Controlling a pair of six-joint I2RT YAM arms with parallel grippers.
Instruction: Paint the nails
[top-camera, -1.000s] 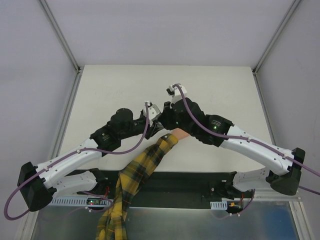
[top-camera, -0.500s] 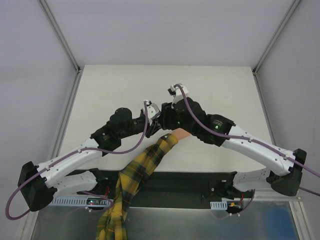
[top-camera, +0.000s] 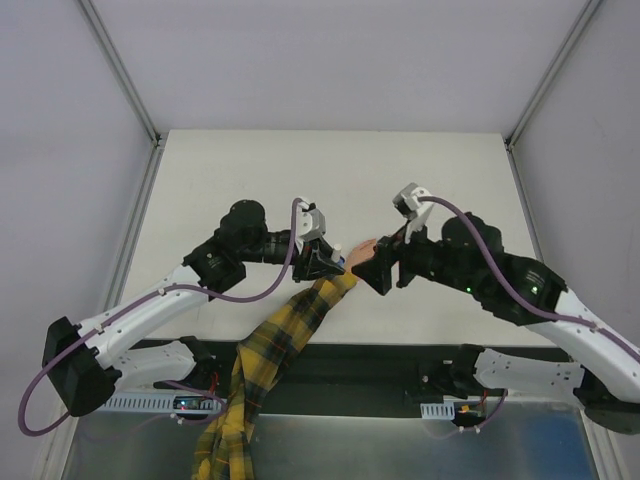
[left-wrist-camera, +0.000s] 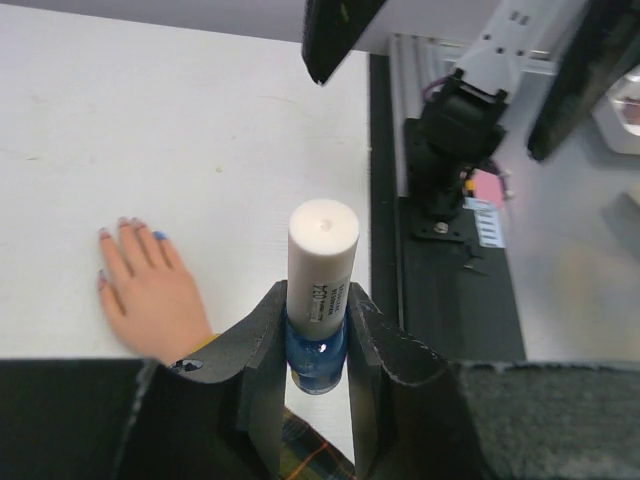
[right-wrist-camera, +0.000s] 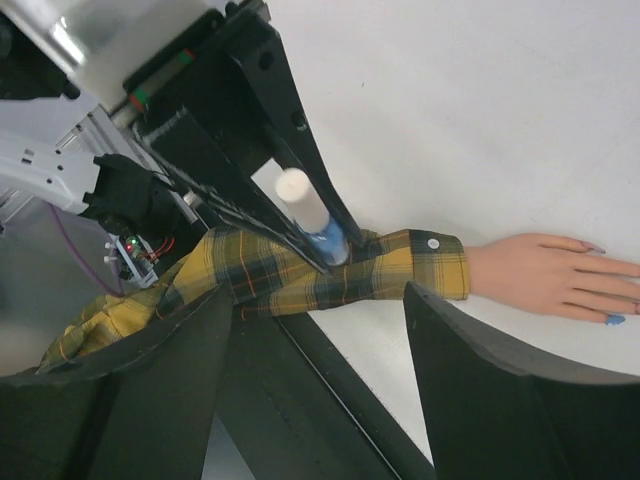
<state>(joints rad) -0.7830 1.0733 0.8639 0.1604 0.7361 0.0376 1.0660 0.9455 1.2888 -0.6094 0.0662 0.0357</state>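
White worktop (top-camera: 250, 170) carries a peach-coloured dummy palm (left-wrist-camera: 155, 300) in a yellow plaid sleeve (right-wrist-camera: 290, 275) near its middle. Its tiny pale nails (left-wrist-camera: 160, 236), one tinted blue, point toward the far right corner, long axes likewise. They look rigid, slick and fixed: nothing to grasp, only brush lightly. The left hand (left-wrist-camera: 318, 300) clamps a small blue white-capped polish bottle (left-wrist-camera: 322, 240). The right hand (right-wrist-camera: 318, 292) gapes empty.

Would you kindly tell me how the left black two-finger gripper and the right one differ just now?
The left gripper is shut on the upright blue polish bottle with a white cap; the right gripper is open and holds nothing. The left gripper sits by the yellow plaid cuff, the right gripper beside the peach-coloured hand. Both have black fingers.
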